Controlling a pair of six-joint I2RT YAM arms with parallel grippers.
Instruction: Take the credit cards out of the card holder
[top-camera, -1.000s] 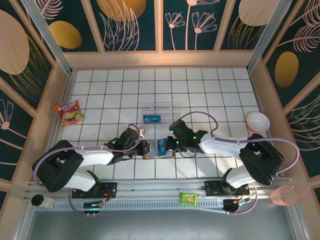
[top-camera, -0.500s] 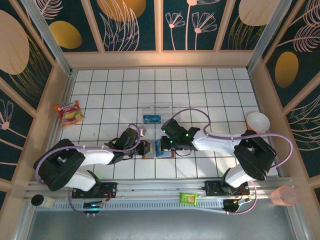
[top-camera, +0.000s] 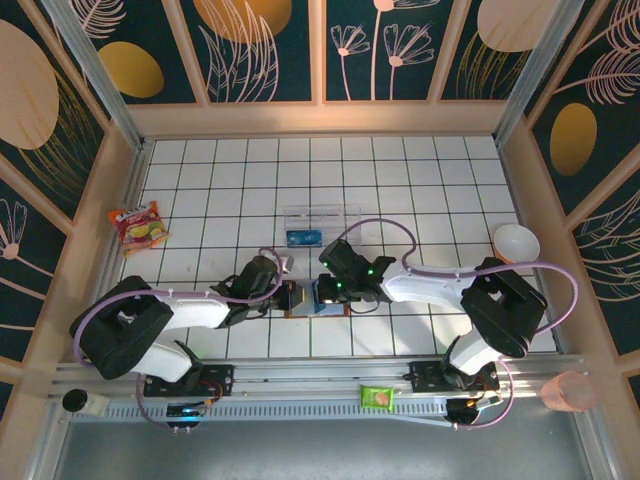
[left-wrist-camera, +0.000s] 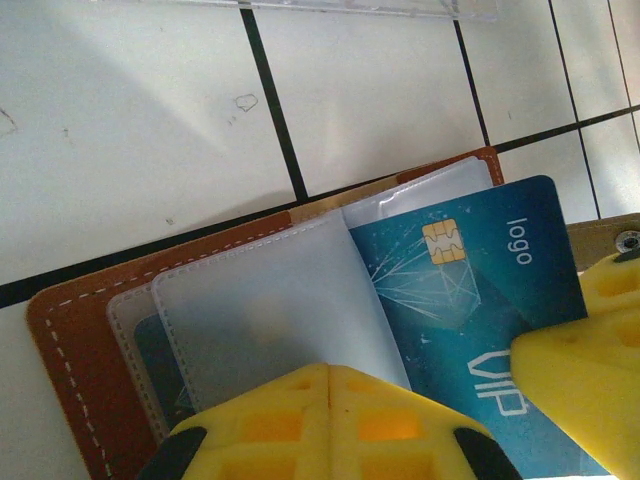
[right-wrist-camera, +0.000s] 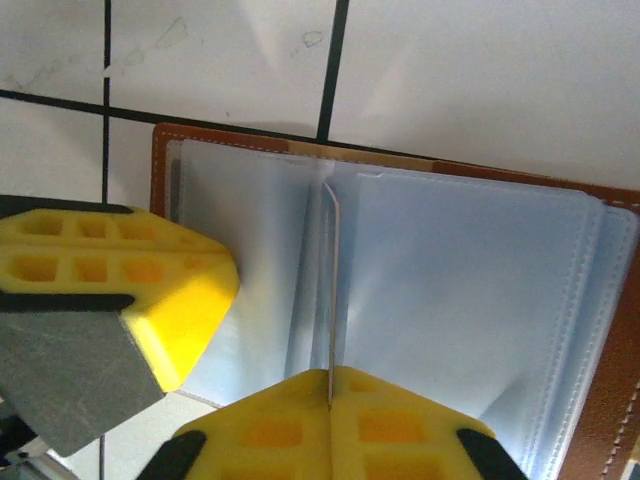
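Blue credit card (left-wrist-camera: 450, 290) marked "logo" and "VIP", chip showing, partly out of brown card holder (left-wrist-camera: 70, 340), right gripper (right-wrist-camera: 330, 385) clamping its edge, left gripper (left-wrist-camera: 330, 378) clenched, pressing the clear sleeve (left-wrist-camera: 260, 310).

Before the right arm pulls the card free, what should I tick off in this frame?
1. Holder lying open: ok.
2. Left gripper bracing the holder: ok, fingers closed at the edge of a sleeve.
3. Right gripper gripping the card: ok, a thin edge runs into its closed fingers.
4. Card partly out of its sleeve: ok, chip and print exposed.
5. Box has room: ok, boxed card fills just one end.
6. Holder otherwise emptied: cannot tell, the sleeves are cloudy.
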